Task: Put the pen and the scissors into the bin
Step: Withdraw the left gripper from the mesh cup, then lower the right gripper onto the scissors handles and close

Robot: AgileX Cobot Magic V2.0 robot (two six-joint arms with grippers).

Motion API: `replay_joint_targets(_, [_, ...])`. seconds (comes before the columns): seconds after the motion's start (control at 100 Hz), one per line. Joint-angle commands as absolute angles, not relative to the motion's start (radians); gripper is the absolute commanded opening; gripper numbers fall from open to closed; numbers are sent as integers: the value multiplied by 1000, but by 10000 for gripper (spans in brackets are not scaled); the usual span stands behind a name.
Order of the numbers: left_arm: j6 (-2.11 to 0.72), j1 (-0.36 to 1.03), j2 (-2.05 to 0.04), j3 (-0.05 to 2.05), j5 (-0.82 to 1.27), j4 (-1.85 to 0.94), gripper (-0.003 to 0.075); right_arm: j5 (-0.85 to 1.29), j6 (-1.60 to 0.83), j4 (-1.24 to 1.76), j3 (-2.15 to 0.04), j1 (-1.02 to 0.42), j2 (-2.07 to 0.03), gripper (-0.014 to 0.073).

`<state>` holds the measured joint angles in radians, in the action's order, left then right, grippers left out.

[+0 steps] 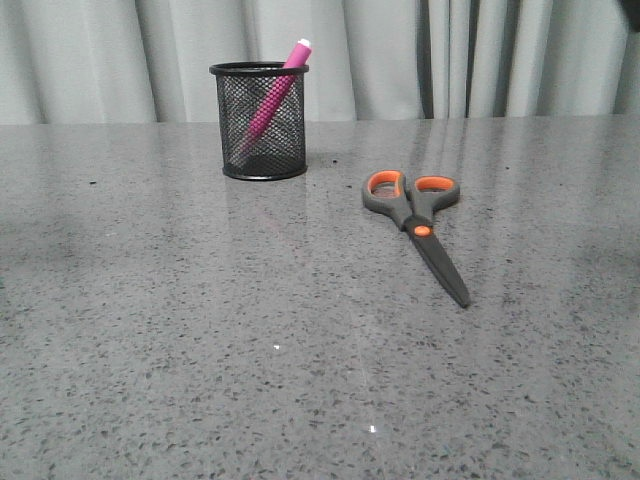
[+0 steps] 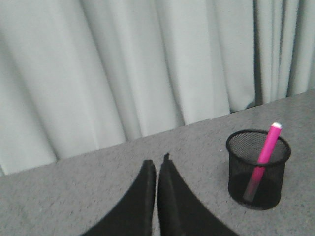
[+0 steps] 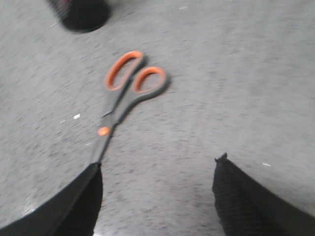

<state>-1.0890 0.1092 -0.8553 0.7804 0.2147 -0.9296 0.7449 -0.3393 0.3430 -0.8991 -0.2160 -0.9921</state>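
Left fingers (image 2: 156, 169) closed, empty. Right fingers (image 3: 93, 196) spread wide, empty, above scissors (image 1: 415, 225) lying flat, blades shut. Pen (image 1: 275, 92) leans in bin (image 1: 260, 122).

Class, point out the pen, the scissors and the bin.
pen (image 1: 270, 100), front view, on its pink barrel.
scissors (image 1: 422, 231), front view, on the orange pivot dot.
bin (image 1: 228, 120), front view, on its mesh wall.

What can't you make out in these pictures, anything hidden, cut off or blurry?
- Bin, right wrist view: cut off by the picture's edge and blurred; its rim and contents are out of sight.
- Scissors blade tip, right wrist view: hidden behind one finger of the open right gripper.
- Pen lower end, front view: only dimly seen through the mesh.
- Both arms: absent from the front view.
- Left gripper, left wrist view: closed, its base cut off.
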Motion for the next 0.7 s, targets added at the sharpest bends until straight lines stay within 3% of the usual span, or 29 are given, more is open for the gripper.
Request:
replay_joint_targets(0.0, [-1078,108,-769,703,119,-972,-19,743,-364,359,-982,-284,-1065,434])
replay_joint_targets(0.19, [-1078,108,-680,578,116,-968,-19,837,-303,340,-1117,-371,-1269,433])
replay_joint_targets(0.69, [-1078,108,-670,566,114,-968,-19,1032,153,-65,-1485,-522,-1665,433])
